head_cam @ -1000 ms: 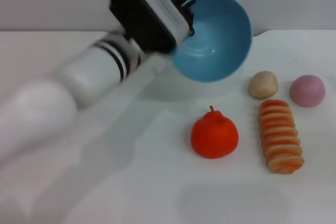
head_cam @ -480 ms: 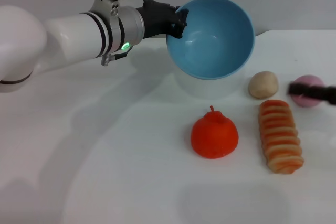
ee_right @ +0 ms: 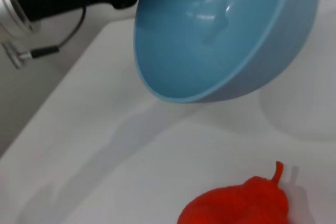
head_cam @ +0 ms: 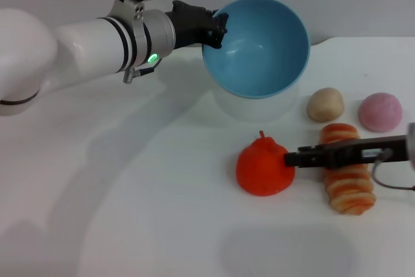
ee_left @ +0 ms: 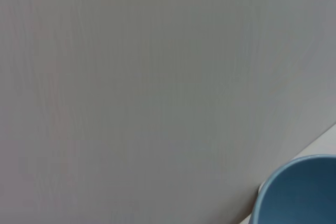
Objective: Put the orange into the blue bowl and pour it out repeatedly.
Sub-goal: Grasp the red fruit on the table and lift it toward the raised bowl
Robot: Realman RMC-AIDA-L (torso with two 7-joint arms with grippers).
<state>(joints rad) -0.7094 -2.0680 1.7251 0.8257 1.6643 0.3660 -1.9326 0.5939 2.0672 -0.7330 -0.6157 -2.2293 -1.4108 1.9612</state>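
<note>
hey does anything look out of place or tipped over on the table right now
The blue bowl is off the table, held tilted by the left gripper, its opening facing forward and empty. The orange sits on the table below it, with the right gripper at its side.

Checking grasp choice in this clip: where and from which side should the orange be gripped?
Grip the orange across its round middle, coming from the robot's right, where the right end effector already reaches in low beside it. It lies on its side on the table, and that side is open, with the bread roll farther right.
</note>
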